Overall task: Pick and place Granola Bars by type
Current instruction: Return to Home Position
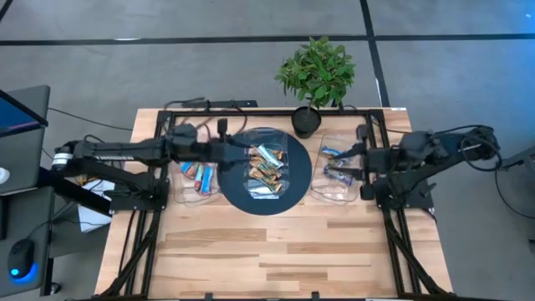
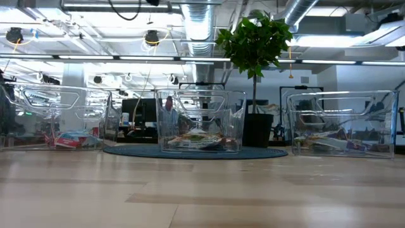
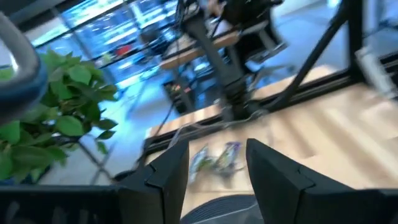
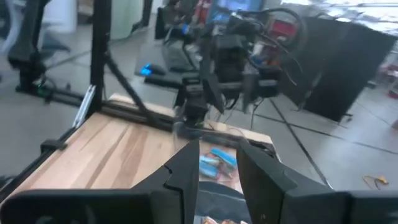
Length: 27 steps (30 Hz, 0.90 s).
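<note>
Several granola bars (image 1: 266, 167) lie in the clear middle tub (image 1: 288, 149), which stands on a dark round mat (image 1: 251, 203). Blue and red bars (image 1: 199, 174) lie in the left tub (image 1: 185, 188). A few bars (image 1: 338, 173) lie in the right tub (image 1: 322, 191). My left gripper (image 1: 236, 151) hovers at the middle tub's left side, open and empty. It also shows in the left wrist view (image 3: 217, 149). My right gripper (image 1: 347, 155) hovers above the right tub, mostly shut and empty. It also shows in the right wrist view (image 4: 217, 146).
A potted plant (image 1: 316, 75) stands at the table's far edge, behind the middle tub. Black frame rails (image 1: 138, 234) run along the left and right sides. Bare wood (image 1: 267, 251) lies between the tubs and the near edge.
</note>
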### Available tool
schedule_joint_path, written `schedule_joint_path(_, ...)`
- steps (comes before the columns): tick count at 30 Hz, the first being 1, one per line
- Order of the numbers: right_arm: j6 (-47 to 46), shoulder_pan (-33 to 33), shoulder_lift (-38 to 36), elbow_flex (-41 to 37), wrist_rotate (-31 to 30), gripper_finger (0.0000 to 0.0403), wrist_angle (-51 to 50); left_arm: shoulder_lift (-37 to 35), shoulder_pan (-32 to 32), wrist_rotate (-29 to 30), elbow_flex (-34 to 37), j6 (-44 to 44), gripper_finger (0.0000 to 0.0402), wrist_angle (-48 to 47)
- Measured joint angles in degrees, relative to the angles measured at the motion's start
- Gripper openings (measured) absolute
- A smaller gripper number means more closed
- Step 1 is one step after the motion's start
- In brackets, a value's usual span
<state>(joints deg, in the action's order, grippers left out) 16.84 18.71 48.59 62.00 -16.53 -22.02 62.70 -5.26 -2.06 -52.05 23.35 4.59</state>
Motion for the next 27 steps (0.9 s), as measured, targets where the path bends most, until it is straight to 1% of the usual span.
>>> schedule_joint_path(6, -3.6, -3.47, -10.42, -11.3, 1.86, 0.0102, 5.22, -6.13, -5.33, -15.34, 0.0, -3.58, 0.0155, -6.01)
schedule_joint_path(9, -6.1, -4.65, -14.57, -16.32, 2.1, 0.0102, 6.9, -8.96, -6.26, -18.46, 0.0, -4.69, 0.0155, -9.77)
schedule_joint_path(14, -8.17, -5.42, -20.54, -23.89, 2.08, 0.0102, 8.91, -13.48, -6.23, -18.66, 0.12, -5.67, 0.0155, -15.49)
schedule_joint_path(18, -9.65, -5.36, -26.02, -27.52, 1.75, 0.0102, 9.36, -18.72, -6.23, -17.96, 2.43, -7.76, 0.0155, -14.75)
schedule_joint_path(20, -10.32, -5.36, -28.31, -28.88, 1.66, 0.0102, 9.57, -22.08, -6.23, -16.53, 3.99, -8.75, 0.0155, -13.66)
schedule_joint_path(24, -10.58, -5.19, -32.46, -31.72, 1.68, 0.0102, 10.97, -29.94, -5.86, -10.15, 9.01, -12.73, 0.0155, -13.37)
schedule_joint_path(27, -10.86, -5.19, -34.09, -33.34, 1.66, 0.0102, 11.51, -35.53, -4.54, -4.65, 15.25, -16.64, 0.0155, -10.2)
